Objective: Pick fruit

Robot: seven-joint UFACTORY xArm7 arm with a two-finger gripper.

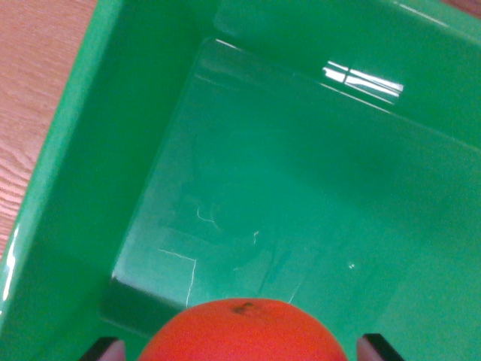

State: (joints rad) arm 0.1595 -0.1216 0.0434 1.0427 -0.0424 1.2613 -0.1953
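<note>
Orange fruit (pixel 244 332), round and glossy with a small dark stem mark on top, fills the bottom edge of the wrist view, cut off by the frame below. Two fingertips of the gripper (pixel 239 352) flank it: one pale tip with a dark backing at the wrist view's lower left (pixel 111 350), another at the lower right (pixel 372 347). The jaws stand on either side of the fruit, close against it and apparently clamped on it, though the contact points sit at the very edge of the frame and cannot be seen clearly.

Beyond the fruit lies the flat floor of a green plastic bin (pixel 113 150). Its floor is shiny and lightly scratched, with faint white scuff lines near the middle and lower left. The bin's corner sits just behind the fruit on the wrist view's left, where a steep side wall rises toward the rim. A second wall runs across the top of the view, meeting the first at the far corner near the top centre. A bright window-shaped reflection (pixel 364 79) glints on the far wall toward the upper right.

Past the rim, at the wrist view's upper left, a strip of reddish wood-grain bench (pixel 30 98) shows outside the bin.
</note>
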